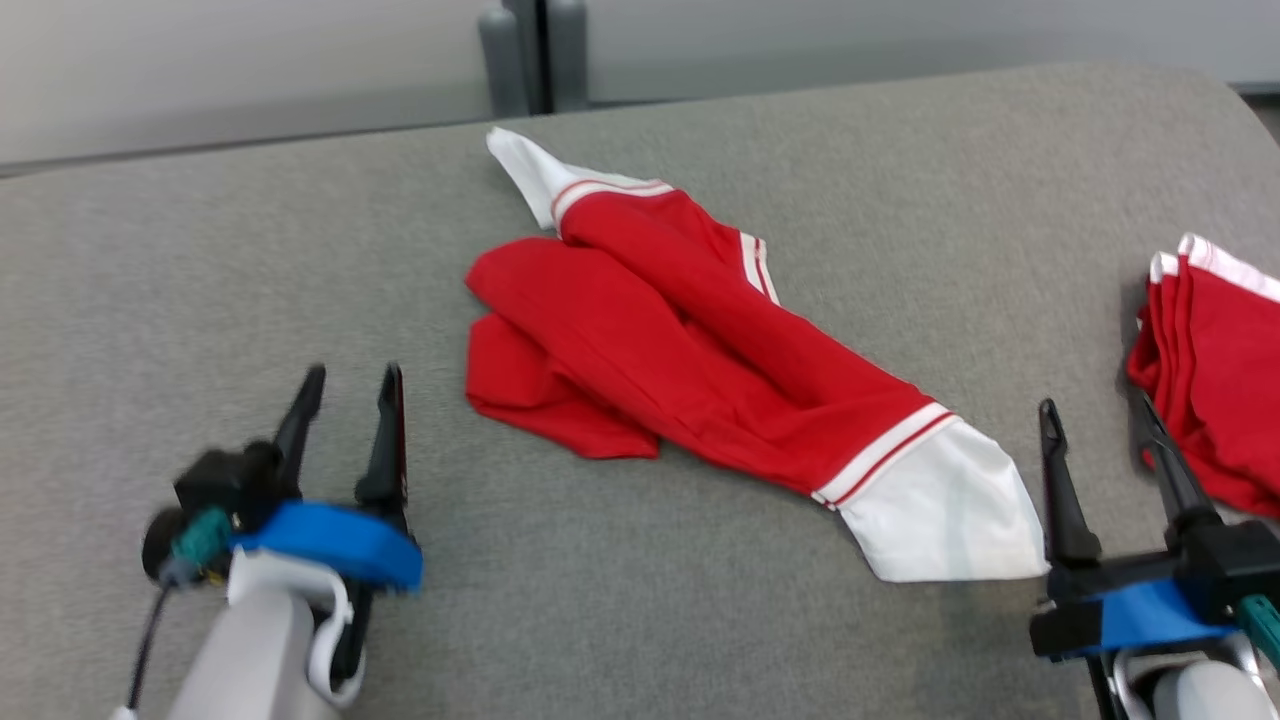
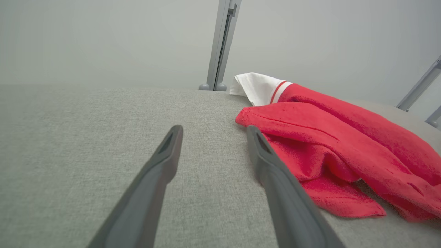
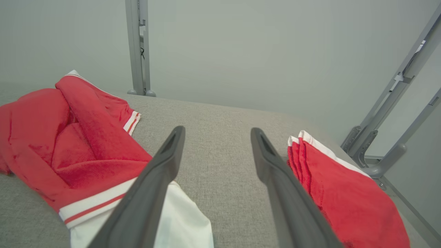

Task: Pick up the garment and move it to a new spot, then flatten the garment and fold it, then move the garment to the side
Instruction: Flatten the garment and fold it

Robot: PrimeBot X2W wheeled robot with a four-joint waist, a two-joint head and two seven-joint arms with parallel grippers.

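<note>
One grey padded surface [image 1: 200,250] carries all. Crumpled red garment [image 1: 700,350], white striped cuffs, lies loose between claws: ahead-right of left gripper [image 1: 352,372], white cuff just left of right gripper [image 1: 1090,405]. Folded red stack [image 1: 1215,360] just right of it. Both claws' fingers apart, empty.

Left end effector [image 1: 348,392] open, right end effector [image 1: 1095,418] open, both empty

Grey fabric tabletop [image 1: 200,250], folded red stack [image 1: 1215,370] (white-edged) at its right — grey metal post [image 1: 520,55] behind
</note>
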